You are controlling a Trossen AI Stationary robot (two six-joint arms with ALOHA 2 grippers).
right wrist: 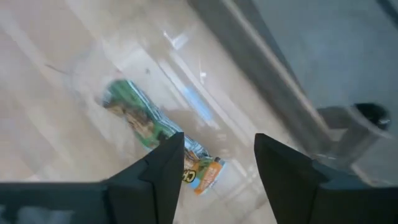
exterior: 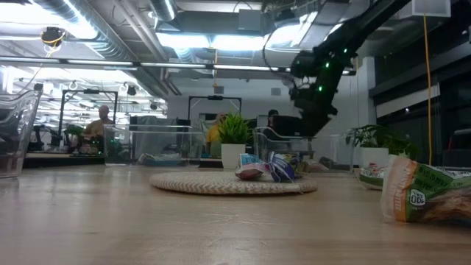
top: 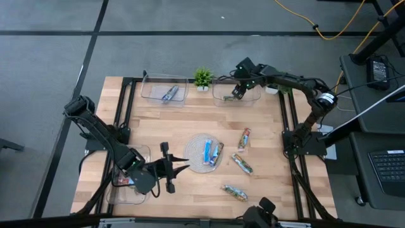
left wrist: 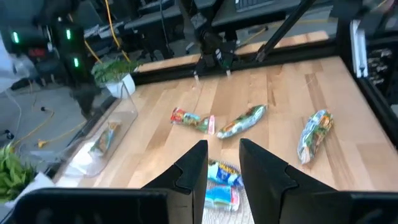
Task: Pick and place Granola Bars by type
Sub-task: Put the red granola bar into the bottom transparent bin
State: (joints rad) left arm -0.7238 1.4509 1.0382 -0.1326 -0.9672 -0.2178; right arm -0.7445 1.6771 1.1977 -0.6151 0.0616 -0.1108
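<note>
Two blue bars (top: 212, 152) lie on the round plate (top: 195, 162). A red bar (top: 244, 139) and two green bars (top: 242, 164) (top: 234, 192) lie on the table to its right. A blue bar (top: 169, 95) sits in the far left tray. A green bar (right wrist: 146, 123) lies flat in the far right tray (top: 223, 97). My right gripper (right wrist: 217, 155) hovers open just above that bar. My left gripper (left wrist: 222, 155) is open, level, just left of the plate, pointing at the blue bars (left wrist: 221, 180); the fingers touch nothing.
A small potted plant (top: 202, 78) stands between the two far trays. A third clear tray (top: 126, 185) sits at the near left under my left arm, with something red in it. Black frame rails run along the table's edges. Bare wood lies between the plate and the far trays.
</note>
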